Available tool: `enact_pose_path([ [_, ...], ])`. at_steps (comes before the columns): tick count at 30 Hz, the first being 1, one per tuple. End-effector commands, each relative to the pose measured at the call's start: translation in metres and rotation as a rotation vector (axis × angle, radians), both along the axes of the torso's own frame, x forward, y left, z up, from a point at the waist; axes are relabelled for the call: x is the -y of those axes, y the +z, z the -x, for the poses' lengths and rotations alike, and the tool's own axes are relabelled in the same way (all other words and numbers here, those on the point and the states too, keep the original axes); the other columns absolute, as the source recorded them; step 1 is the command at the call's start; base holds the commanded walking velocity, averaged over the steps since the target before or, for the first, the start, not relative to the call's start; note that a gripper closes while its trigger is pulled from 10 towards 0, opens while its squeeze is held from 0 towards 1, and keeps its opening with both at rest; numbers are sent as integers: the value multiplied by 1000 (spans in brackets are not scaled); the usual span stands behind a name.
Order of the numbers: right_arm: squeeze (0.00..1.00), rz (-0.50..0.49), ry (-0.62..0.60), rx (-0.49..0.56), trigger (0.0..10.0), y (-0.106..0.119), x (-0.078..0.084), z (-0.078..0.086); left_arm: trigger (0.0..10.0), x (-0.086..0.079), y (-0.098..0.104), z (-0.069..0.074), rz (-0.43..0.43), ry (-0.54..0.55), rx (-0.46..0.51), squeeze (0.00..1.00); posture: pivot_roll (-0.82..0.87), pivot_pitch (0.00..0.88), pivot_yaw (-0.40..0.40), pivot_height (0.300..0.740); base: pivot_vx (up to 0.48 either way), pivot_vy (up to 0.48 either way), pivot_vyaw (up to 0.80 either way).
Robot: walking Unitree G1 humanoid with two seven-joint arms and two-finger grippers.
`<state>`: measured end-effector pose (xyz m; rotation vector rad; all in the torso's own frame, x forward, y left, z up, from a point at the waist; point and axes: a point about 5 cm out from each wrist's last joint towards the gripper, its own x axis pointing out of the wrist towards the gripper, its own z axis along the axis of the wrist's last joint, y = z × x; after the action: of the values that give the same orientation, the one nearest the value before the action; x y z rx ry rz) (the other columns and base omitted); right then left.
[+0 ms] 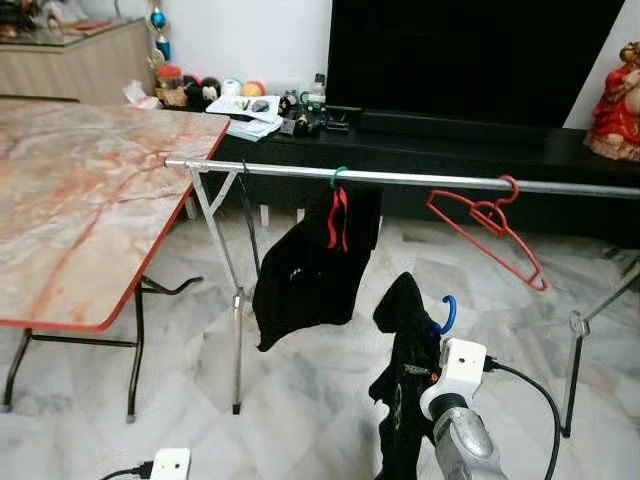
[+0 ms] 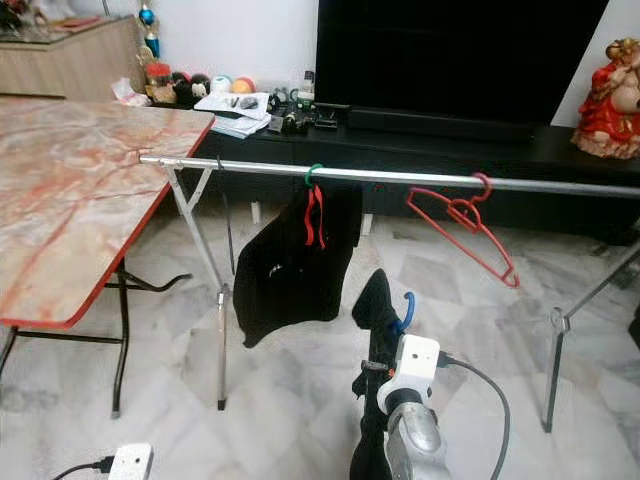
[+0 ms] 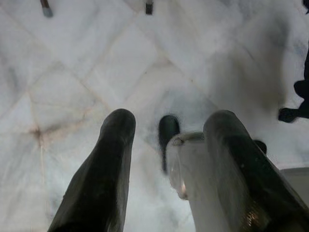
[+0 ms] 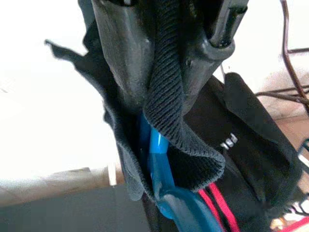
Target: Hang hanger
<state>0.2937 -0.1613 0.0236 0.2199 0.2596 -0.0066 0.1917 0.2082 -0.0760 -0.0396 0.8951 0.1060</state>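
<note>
Nearest to me, the right tool point(image 1: 425, 345) is clamped on a blue hanger point(image 1: 447, 313) with a black garment point(image 1: 405, 385) draped over it, held up in front of the rail point(image 1: 400, 178) but below it, hook not yet on. On the rail I see a green hanger point(image 1: 338, 176) carrying dark clothes point(image 1: 310, 265) and an empty red hanger point(image 1: 487, 225) hooked on further right. My left tool point(image 3: 169, 169) hangs low over the floor point(image 3: 72, 72), its fingers spread and empty. I judge the lift and hooking still remain, probably between those two hangers. A marble tabletop point(image 1: 80, 200) stands to the left.
</note>
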Motion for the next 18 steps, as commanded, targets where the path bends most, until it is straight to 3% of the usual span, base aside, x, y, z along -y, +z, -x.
enact_pose_path([
  [1, 0, 2, -1, 21, 10000, 5, 0, -3, 10000, -1, 0, 0, 4, 5, -10, 0, 78, 0, -56, 740, -251, 0, 0],
  [14, 0, 16, 40, -3, 10000, 4, -4, -6, 10000, 8, 4, -11, 11, -7, 11, 0, 78, 0, -55, 740, -253, 0, 0],
  [18, 0, 18, 49, -16, 10000, 2, -4, -6, 10000, 20, 6, -18, 18, -16, 21, 0, 82, 0, -57, 740, -251, 0, 0],
])
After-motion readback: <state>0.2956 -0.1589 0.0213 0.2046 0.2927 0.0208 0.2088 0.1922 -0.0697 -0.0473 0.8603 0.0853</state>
